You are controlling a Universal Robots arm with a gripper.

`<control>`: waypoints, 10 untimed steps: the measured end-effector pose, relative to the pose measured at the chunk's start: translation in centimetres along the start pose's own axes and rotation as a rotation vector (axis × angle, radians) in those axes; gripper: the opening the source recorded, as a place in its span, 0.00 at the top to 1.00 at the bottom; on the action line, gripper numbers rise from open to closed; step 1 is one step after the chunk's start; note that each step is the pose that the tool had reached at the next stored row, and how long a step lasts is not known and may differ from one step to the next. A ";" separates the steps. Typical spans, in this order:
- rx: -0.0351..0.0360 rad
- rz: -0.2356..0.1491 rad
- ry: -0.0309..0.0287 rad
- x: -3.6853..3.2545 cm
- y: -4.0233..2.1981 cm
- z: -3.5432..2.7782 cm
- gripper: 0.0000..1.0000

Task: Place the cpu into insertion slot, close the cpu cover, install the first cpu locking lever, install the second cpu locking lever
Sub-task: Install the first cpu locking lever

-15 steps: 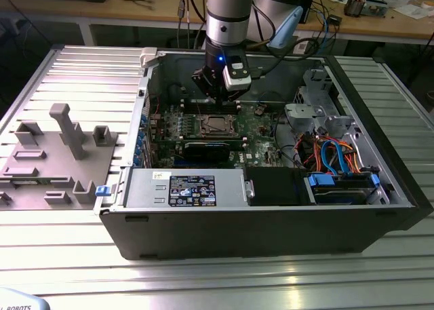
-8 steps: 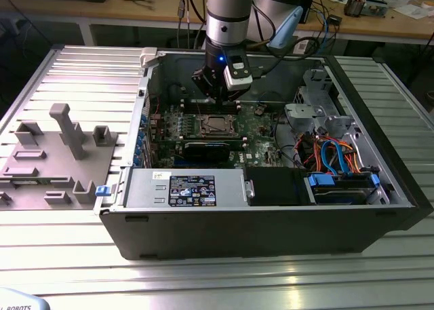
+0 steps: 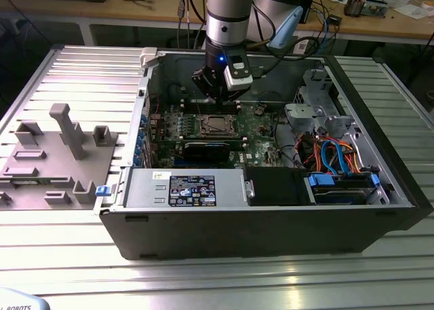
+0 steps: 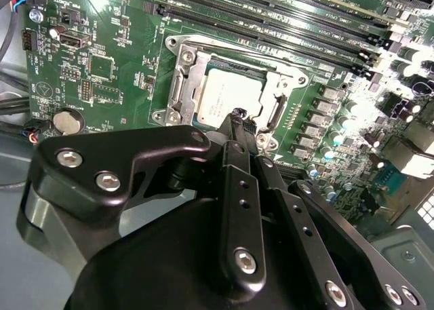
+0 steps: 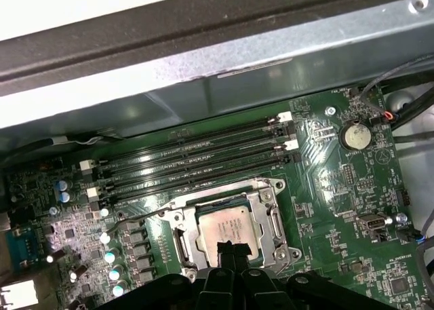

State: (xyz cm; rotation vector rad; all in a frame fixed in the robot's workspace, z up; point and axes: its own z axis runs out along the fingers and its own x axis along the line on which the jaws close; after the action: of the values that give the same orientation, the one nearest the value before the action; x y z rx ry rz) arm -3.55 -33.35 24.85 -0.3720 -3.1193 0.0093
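The cpu lies flat in the socket on the green motherboard, silver-grey top up. The cpu cover, a silvery frame, lies down around it. My gripper hangs inside the open computer case, its black fingers pressed together and shut. The tips hang in the air above the cpu and socket, with nothing seen between them. A thin wire lever sticks out from one socket corner. The tips do not touch the socket.
Black memory slots run along one side of the socket, capacitors along another. The case holds a power supply, a drive cage and blue and orange cables. A grey fixture plate lies at the exterior view's left.
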 end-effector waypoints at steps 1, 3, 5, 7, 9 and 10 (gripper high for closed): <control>0.0000 -0.001 0.0000 0.00 0.00 0.00 0.89; 0.0000 -0.002 -0.0001 0.00 0.00 0.00 0.89; 0.0000 -0.004 0.0000 0.00 0.00 0.00 0.89; 0.0000 -0.005 -0.0001 0.00 0.00 0.00 0.89; 0.0000 -0.007 -0.0001 0.00 0.00 0.00 0.89; 0.0000 -0.008 -0.0001 0.00 0.00 0.00 0.89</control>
State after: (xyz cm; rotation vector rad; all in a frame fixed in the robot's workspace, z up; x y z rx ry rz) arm -3.55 -33.36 24.85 -0.3595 -3.1208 0.0093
